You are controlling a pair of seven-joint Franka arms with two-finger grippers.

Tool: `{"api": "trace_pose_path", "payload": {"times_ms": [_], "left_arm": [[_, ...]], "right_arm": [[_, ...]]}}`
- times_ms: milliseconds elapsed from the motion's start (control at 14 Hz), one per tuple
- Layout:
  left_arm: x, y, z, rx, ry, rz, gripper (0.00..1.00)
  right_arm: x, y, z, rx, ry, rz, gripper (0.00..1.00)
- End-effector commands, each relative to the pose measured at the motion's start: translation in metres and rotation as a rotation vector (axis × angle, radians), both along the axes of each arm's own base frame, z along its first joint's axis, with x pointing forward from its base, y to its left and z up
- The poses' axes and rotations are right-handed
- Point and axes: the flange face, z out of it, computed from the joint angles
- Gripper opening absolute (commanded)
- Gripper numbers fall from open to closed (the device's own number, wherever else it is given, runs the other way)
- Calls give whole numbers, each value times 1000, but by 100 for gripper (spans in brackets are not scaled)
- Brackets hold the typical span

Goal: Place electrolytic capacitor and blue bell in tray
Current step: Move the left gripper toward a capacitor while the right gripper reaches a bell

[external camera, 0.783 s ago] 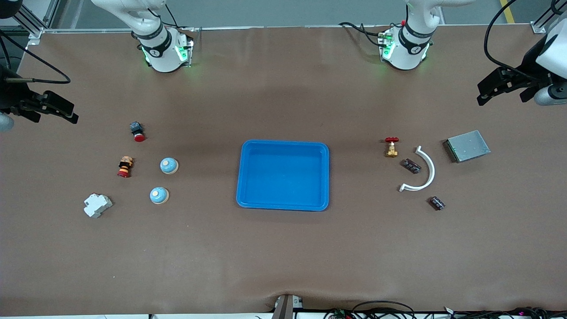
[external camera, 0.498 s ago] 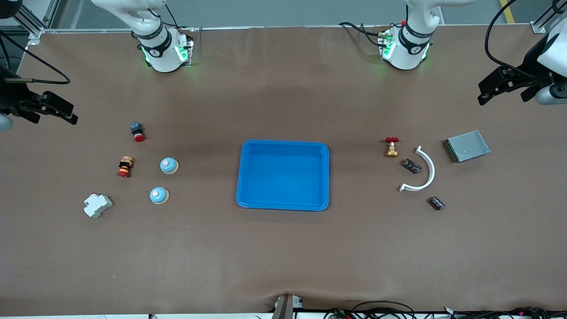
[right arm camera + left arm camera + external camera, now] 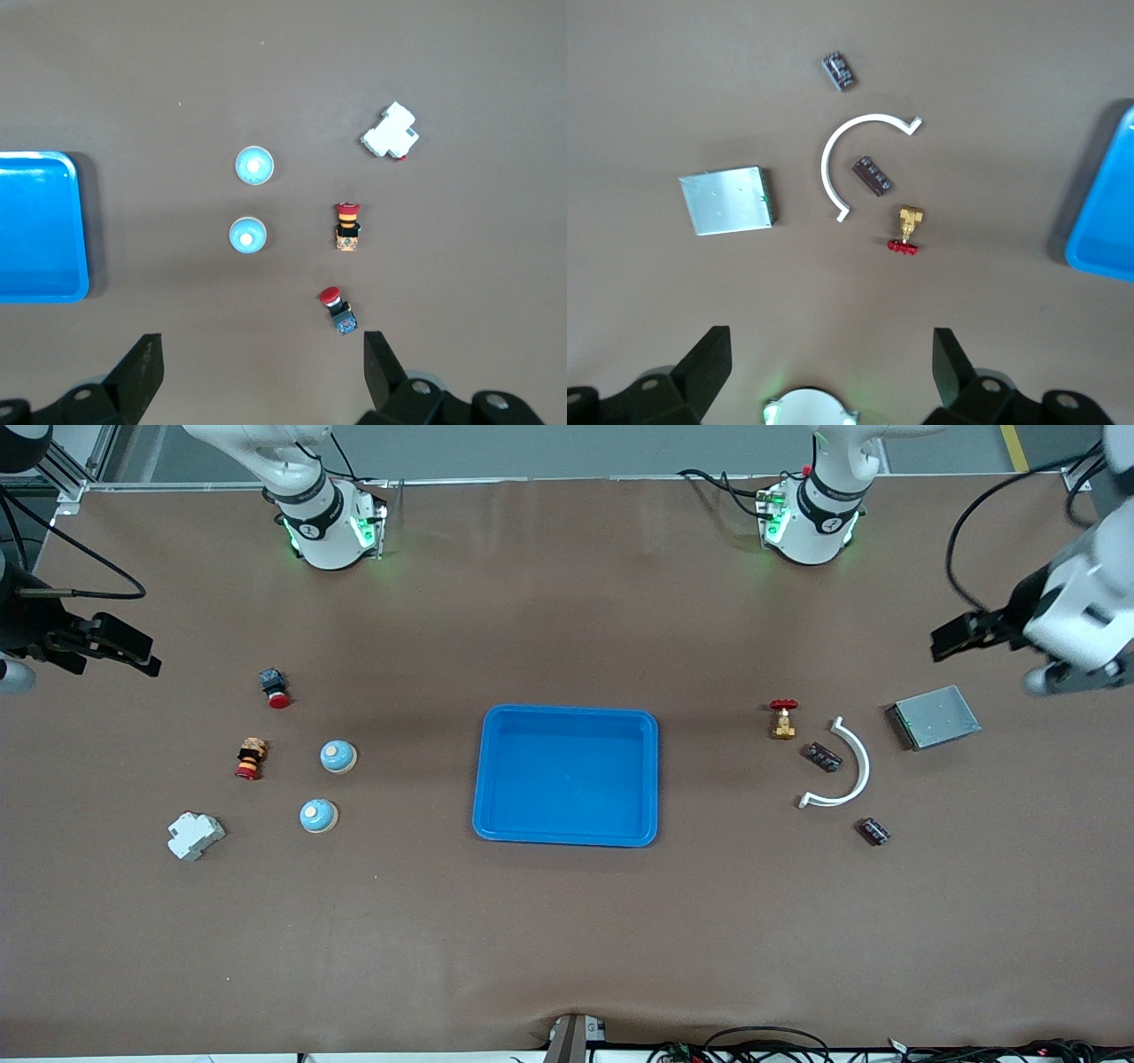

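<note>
The blue tray (image 3: 567,779) lies empty at the table's middle. Two blue bells (image 3: 337,756) (image 3: 318,816) stand toward the right arm's end and also show in the right wrist view (image 3: 254,165) (image 3: 247,235). Two dark electrolytic capacitors (image 3: 822,757) (image 3: 873,832) lie toward the left arm's end and also show in the left wrist view (image 3: 872,174) (image 3: 839,70). My left gripper (image 3: 831,341) is open and empty, high over bare table by the grey metal box (image 3: 935,716). My right gripper (image 3: 263,345) is open and empty, high over bare table at the right arm's end.
A white curved strip (image 3: 846,766) arcs between the capacitors, and a red-handled brass valve (image 3: 782,719) stands beside it. Two red push buttons (image 3: 275,688) (image 3: 251,758) and a white breaker (image 3: 195,835) lie near the bells.
My left arm's hand has swung over the table toward the grey metal box. The right arm has barely moved. Nothing on the table has shifted.
</note>
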Motion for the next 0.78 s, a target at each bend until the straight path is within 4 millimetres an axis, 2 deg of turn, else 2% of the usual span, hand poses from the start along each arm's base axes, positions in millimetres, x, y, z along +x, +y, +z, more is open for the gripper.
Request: {"api": "trace_pose_path", "payload": {"times_ms": [0,142,427,712], "left_arm": [[-8,-5,-61,38,0,70,100],[-15,-10,-107,39,-32,120,100],[-24,-13,-175,56,-52,279,100],[-23,-7,-242,60,-66,438,100]], "right_arm": [[1,-2,-34,-14,20,5,100],[-6,0,-70,-16,22,7,100],[-25,1,-156,-20,-9,8,100],[-30,16,-205,-20,-42,9,100]]}}
